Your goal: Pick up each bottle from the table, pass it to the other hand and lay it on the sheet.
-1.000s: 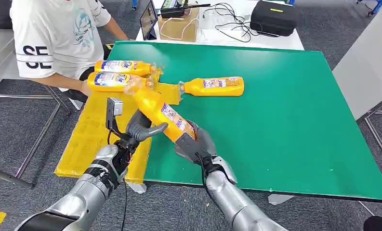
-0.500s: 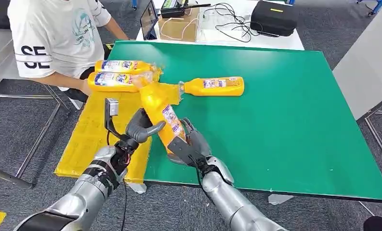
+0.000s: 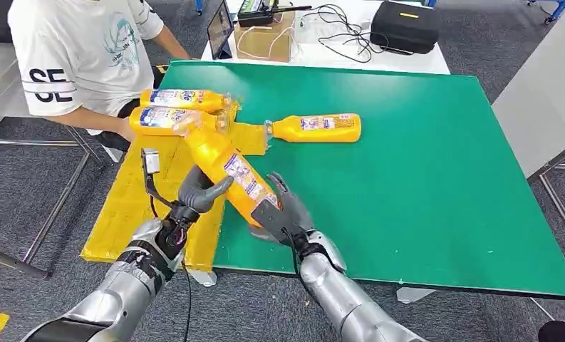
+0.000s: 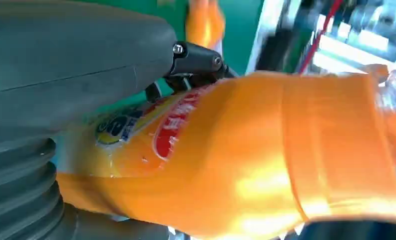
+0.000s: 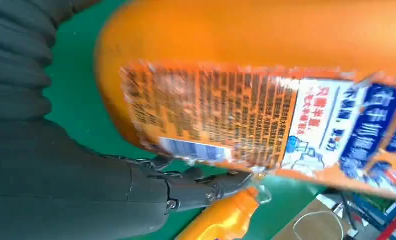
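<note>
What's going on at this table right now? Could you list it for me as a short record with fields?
held bottle: orange, tilted, between both hands
right hand: letting go of the bottle's base
left hand: against the bottle's side, grip unclear
yellow sheet: lies over the table's left edge
bottles on sheet: two, lying side by side
bottle on green table: one, lying down
person: at the far left corner, hand by the sheet

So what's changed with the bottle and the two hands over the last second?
The orange bottle, being let go at its base by the right hand, swung toward the yellow sheet and now presses against the left hand, whose fingers have come up around it. The two bottles on the sheet, the one on the green table and the person stayed put.
</note>
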